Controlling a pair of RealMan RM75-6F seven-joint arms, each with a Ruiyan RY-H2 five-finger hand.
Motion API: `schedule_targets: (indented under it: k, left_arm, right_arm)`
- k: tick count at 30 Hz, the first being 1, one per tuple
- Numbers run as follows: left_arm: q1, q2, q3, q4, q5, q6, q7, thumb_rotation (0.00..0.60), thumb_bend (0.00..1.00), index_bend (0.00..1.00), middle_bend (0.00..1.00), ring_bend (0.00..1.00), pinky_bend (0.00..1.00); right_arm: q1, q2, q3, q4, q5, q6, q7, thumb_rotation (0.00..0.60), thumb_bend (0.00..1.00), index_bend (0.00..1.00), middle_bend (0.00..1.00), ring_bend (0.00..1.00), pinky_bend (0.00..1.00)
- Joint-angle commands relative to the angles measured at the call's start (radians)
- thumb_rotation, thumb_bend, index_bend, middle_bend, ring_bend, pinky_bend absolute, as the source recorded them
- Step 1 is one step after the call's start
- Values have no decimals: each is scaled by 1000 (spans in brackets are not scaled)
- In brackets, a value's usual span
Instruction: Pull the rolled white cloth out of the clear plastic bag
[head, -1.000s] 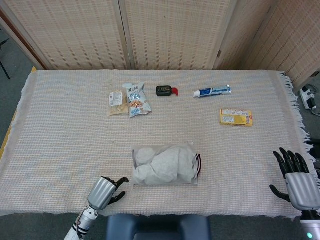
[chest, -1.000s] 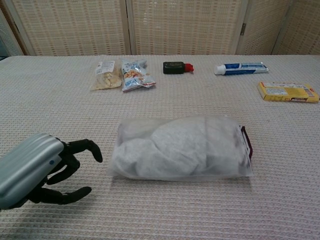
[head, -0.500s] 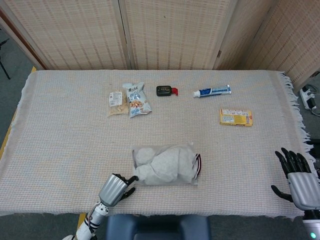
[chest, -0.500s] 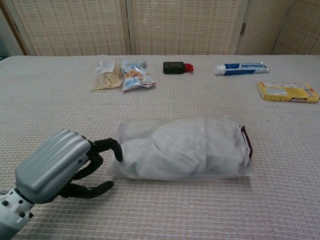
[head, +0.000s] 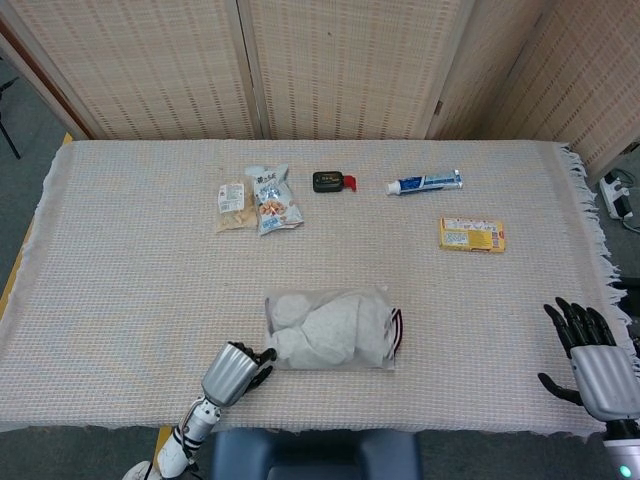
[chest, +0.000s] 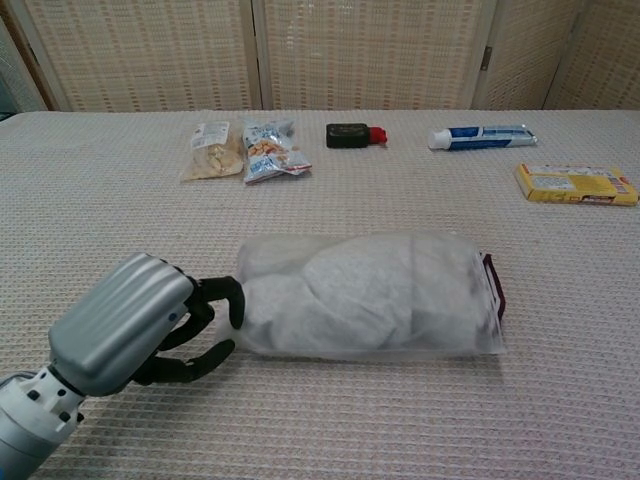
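A clear plastic bag (head: 332, 328) (chest: 370, 296) lies near the table's front middle with a rolled white cloth (head: 325, 330) (chest: 340, 295) inside. Its dark red zip edge (chest: 493, 285) faces right. My left hand (head: 234, 370) (chest: 140, 335) is at the bag's closed left end, dark fingers curled and touching the plastic there; a firm grip is not plain. My right hand (head: 595, 355) hovers at the table's front right corner, fingers spread, holding nothing, and is absent from the chest view.
At the back lie two snack packets (head: 260, 200) (chest: 245, 150), a black and red object (head: 333, 181) (chest: 352, 134), and a toothpaste tube (head: 425, 183) (chest: 483, 135). A yellow box (head: 471, 235) (chest: 575, 183) sits to the right. A folding screen stands behind the table.
My left hand has slid rightward along the front edge until its fingers meet the bag's left end. The right hand stayed almost still.
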Motion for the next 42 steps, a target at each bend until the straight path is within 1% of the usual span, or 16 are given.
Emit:
schedule_targets:
  k: [1,7,11,14,16,17,18,20,22,26,31,34,38,42]
  left_arm:
    - [-8,-12,6,24,-7,4,-10,600,434,610,1000,1000,1000]
    - [-18,-27,15,55,-12,23,-25,600,487,680,1000,1000,1000]
    - [-21,-32,22,68,-16,38,-38,600,492,722,1000,1000,1000]
    - [-23,-33,27,74,-19,46,-45,600,495,743,1000,1000,1000]
    - [-24,-30,32,74,-20,51,-45,600,495,747,1000,1000,1000]
    - [-24,-27,34,72,-19,55,-44,600,494,747,1000,1000,1000]
    - [-24,-25,38,70,-18,57,-43,600,493,747,1000,1000,1000]
    - [-24,-20,46,60,-14,64,-38,600,492,746,1000,1000,1000]
    - [-23,-18,52,52,-13,65,-31,600,491,746,1000,1000,1000]
    - [-24,-12,58,36,-16,63,-21,600,491,746,1000,1000,1000]
    - [-25,-1,60,25,-21,64,-14,600,490,747,1000,1000,1000]
    - [-27,6,61,20,-24,66,-14,600,490,747,1000,1000,1000]
    - [-32,14,56,15,-29,68,-12,600,490,748,1000,1000,1000]
    - [-37,22,51,12,-35,68,-8,600,489,749,1000,1000,1000]
  right_arm:
    - [2,0,-1,-1,1,-3,-1,600,150,0,0,0,0]
    - [8,-6,-4,3,-3,-13,-2,600,149,0,0,0,0]
    - [26,-11,-17,7,-20,-49,6,600,150,0,0,0,0]
    - [47,-35,-20,28,-44,-71,15,600,150,0,0,0,0]
    - [71,-78,-16,67,-65,-92,41,600,152,4,0,0,0]
    - [87,-104,-15,93,-81,-104,50,600,157,31,0,0,0]
    - [98,-125,-14,119,-90,-112,60,600,162,65,0,0,0]
    - [130,-181,-6,174,-113,-131,91,600,186,197,0,0,0]
    - [157,-225,2,216,-123,-147,130,600,209,286,0,0,0]
    - [210,-327,18,319,-149,-161,210,600,246,387,0,0,0]
    - [262,-439,35,437,-147,-183,267,600,255,432,0,0,0]
    - [290,-504,49,508,-149,-180,277,600,256,432,0,0,0]
    - [315,-562,43,582,-159,-180,287,600,259,428,0,0,0]
    - [327,-610,37,638,-165,-158,319,600,263,427,0,0,0]
